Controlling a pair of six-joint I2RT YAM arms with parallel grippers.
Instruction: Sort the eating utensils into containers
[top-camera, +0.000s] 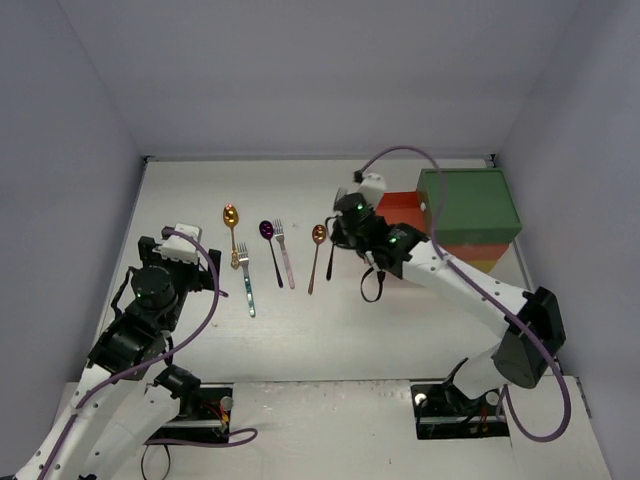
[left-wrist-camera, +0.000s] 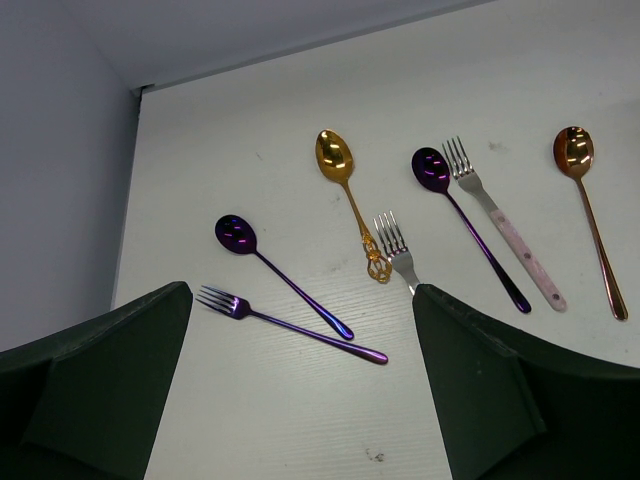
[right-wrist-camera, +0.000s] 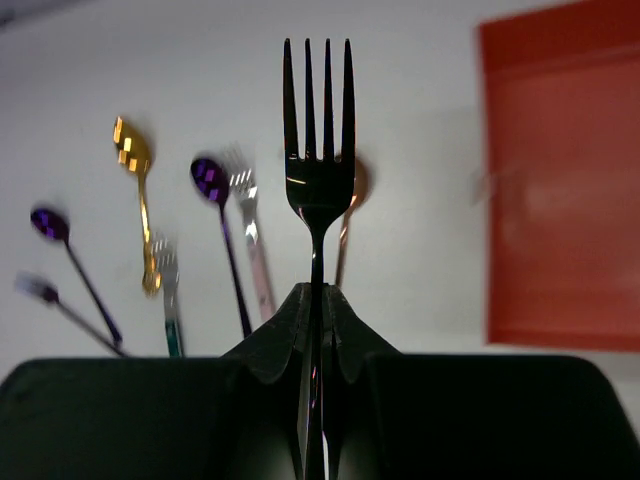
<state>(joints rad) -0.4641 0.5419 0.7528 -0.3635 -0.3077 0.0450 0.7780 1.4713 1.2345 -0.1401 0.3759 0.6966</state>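
Observation:
My right gripper (right-wrist-camera: 318, 300) is shut on the handle of a black fork (right-wrist-camera: 318, 170), which stands straight up between the fingers, above the table. In the top view this gripper (top-camera: 338, 240) hangs just left of the containers, a block with a green top (top-camera: 468, 205), a pulled-out red-orange drawer (top-camera: 400, 210) and a yellow bottom (top-camera: 482, 265). My left gripper (left-wrist-camera: 300, 400) is open over bare table, near a purple fork (left-wrist-camera: 290, 322) and a purple spoon (left-wrist-camera: 280, 272). Further on lie a gold spoon (left-wrist-camera: 350, 200), a teal-handled fork (top-camera: 246, 282), a second purple spoon (left-wrist-camera: 470, 225), a pink-handled fork (left-wrist-camera: 505, 230) and a copper spoon (left-wrist-camera: 590, 215).
Walls close the table at the back and on both sides. The red-orange drawer (right-wrist-camera: 560, 190) shows to the right of the held fork. A loop of black cable (top-camera: 370, 286) hangs under the right arm.

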